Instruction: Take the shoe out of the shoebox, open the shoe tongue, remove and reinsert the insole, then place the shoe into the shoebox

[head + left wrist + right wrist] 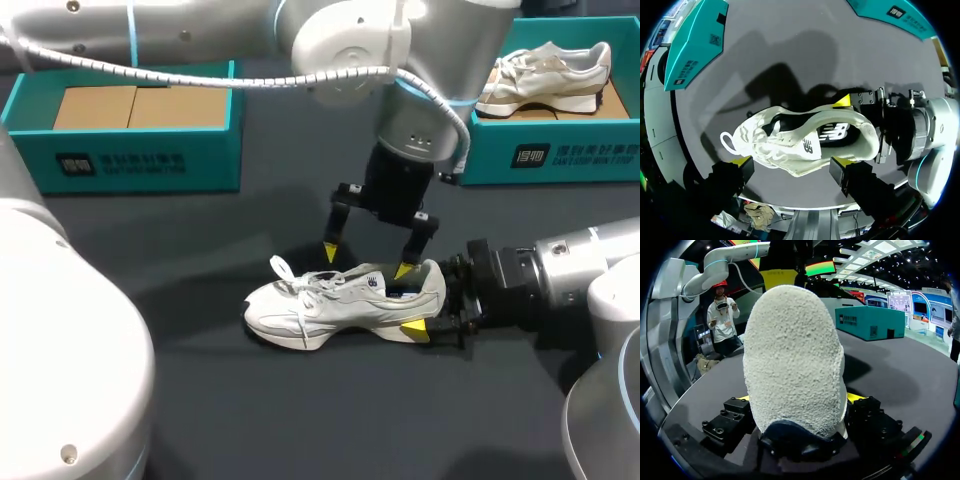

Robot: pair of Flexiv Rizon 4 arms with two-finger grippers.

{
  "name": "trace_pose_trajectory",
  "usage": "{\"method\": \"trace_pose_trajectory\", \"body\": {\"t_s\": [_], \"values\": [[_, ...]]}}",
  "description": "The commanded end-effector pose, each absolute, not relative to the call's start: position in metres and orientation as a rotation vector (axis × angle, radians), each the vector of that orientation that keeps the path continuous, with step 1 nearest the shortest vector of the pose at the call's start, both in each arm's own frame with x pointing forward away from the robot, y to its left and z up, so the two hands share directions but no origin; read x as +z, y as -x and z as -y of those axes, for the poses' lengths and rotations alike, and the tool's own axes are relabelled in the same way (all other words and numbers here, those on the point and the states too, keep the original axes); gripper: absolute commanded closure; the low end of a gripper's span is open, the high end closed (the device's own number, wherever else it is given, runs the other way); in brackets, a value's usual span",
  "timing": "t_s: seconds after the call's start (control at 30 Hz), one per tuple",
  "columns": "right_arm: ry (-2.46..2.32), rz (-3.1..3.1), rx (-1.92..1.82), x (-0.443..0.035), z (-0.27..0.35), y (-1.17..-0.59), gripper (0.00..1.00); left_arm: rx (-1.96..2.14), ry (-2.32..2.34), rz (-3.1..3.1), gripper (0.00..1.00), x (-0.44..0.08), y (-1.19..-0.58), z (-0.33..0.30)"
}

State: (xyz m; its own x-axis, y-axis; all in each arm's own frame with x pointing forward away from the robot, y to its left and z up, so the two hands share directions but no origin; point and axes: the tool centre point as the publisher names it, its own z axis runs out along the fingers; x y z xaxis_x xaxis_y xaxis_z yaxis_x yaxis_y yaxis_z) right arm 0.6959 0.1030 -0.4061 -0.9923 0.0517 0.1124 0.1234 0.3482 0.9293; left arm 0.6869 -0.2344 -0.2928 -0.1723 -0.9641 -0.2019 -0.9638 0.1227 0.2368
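Observation:
A white sneaker [335,300] stands upright on the dark table, toe to the left with its laces loose. My right gripper [425,305] comes in low from the right and is shut on its heel. In the right wrist view the rough white heel [792,360] fills the gap between the fingers. My left gripper [367,262] hangs open just above the shoe. One yellow tip sits behind the laces and the other at the shoe's opening. In the left wrist view the tongue and dark inside of the sneaker [805,137] lie just ahead of the open left gripper [790,162].
A teal shoebox [130,150] with a cardboard insert stands at the back left. A second teal shoebox [560,155] at the back right holds another pale shoe [545,75]. The left arm's cable [200,75] hangs over the back of the table.

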Motion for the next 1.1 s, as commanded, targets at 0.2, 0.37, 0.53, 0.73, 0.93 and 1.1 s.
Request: {"method": "trace_pose_trajectory", "body": {"t_s": [0.2,0.37,0.53,0.73,0.93,1.1], "values": [[0.167,2.532,-1.744,-0.407,-0.105,-0.697,1.0,-0.499,-2.073,2.344,0.0,-0.314,-0.688,0.237],[0.167,2.532,-1.744,-0.407,-0.105,-0.697,1.0,-0.511,-2.112,2.359,0.0,-0.324,-0.687,0.239],[0.167,2.532,-1.744,-0.407,-0.105,-0.697,1.0,-0.548,-2.134,2.369,0.0,-0.331,-0.686,0.238],[0.167,2.532,-1.744,-0.407,-0.105,-0.697,1.0,-0.625,-2.17,2.362,0.0,-0.338,-0.686,0.237],[0.167,2.532,-1.744,-0.407,-0.105,-0.697,1.0,-0.675,-2.18,2.359,0.0,-0.341,-0.684,0.231],[0.167,2.532,-1.744,-0.407,-0.105,-0.697,1.0,-0.738,-2.192,2.359,0.05,-0.34,-0.684,0.226]]}}
